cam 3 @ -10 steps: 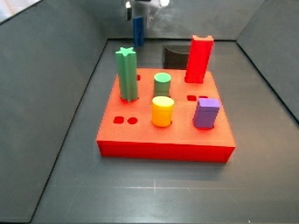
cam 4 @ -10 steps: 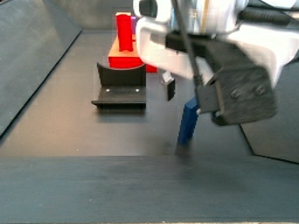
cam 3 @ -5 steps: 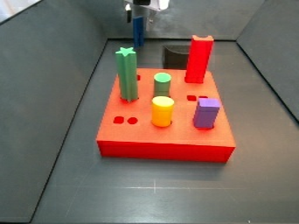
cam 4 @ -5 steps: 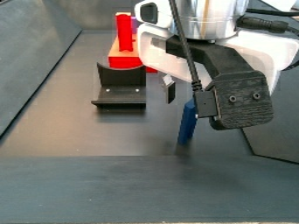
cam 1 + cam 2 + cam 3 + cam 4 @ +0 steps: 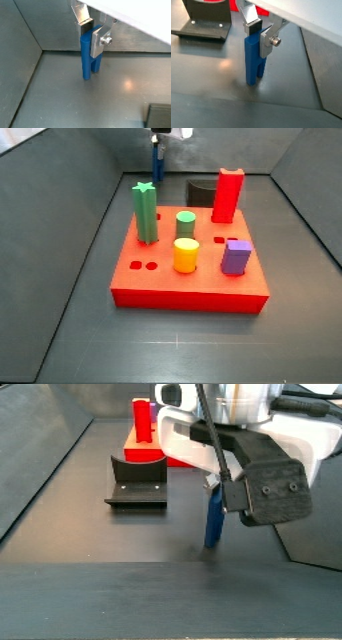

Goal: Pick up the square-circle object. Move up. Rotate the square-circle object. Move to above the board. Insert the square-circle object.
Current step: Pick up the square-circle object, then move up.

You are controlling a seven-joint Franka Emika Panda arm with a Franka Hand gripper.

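The square-circle object, a slim dark blue peg [image 5: 158,164], stands upright behind the red board [image 5: 187,286], at the far end of the floor. My gripper [image 5: 160,136] is shut on its top. In both wrist views the silver fingers [image 5: 100,41] [image 5: 270,40] clamp the peg's [image 5: 88,59] [image 5: 252,61] upper end from two sides. In a side view the peg [image 5: 211,519] hangs below the gripper's body, its foot at or just above the floor.
The board carries a green star peg [image 5: 144,212], a green cylinder [image 5: 186,225], a yellow cylinder [image 5: 186,255], a purple peg [image 5: 237,257] and a tall red block [image 5: 229,194]. The fixture [image 5: 136,482] [image 5: 200,30] stands between peg and board. Grey walls close in the sides.
The gripper has closed on the blue peg; the board and its pegs have not moved.
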